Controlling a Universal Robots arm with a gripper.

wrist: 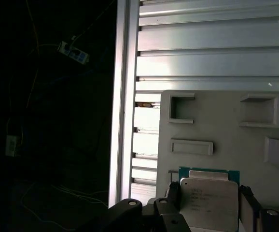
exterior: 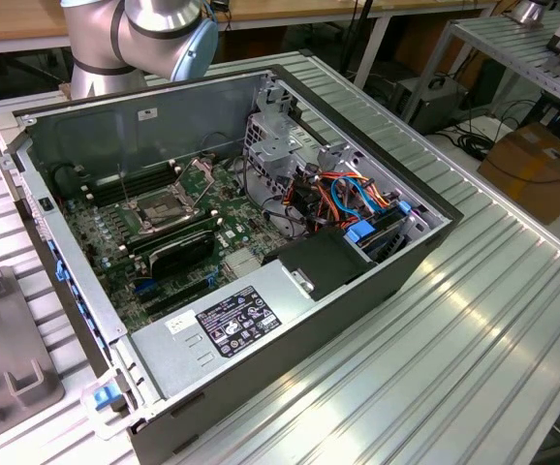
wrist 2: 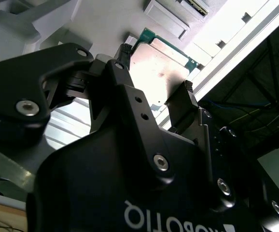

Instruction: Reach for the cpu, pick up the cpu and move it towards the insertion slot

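**Claw holding the CPU above its tray, apart from the open computer case**

In both wrist views the black claw (wrist 2: 154,89) straddles the cpu (wrist 2: 161,67), one finger (wrist 2: 122,58) at one edge of the chip and the other at the opposite edge. The fingers hold the chip by these edges. The cpu (wrist: 209,200) (silvery metal face on a green board) is held above a grey moulded tray (wrist: 226,125), which rests on the ribbed aluminium bench (wrist: 212,48). Three recesses of the tray stand near the chip: two square pockets and one narrow slot.

In the exterior view one open computer case (exterior: 377,262) lies on the bench (exterior: 454,349). The insertion slot (exterior: 159,208) sits on the green motherboard toward the exterior view's left, its metal plate hinged up. Around it: dark memory slots on both sides, one black finned block (exterior: 183,254) just nearer, a grey power supply (exterior: 232,325) along the near wall, and a bundle of orange and blue cables (exterior: 357,199) to the exterior view's right. The arm's grey-and-blue joint (exterior: 154,34) stands beyond the far wall.
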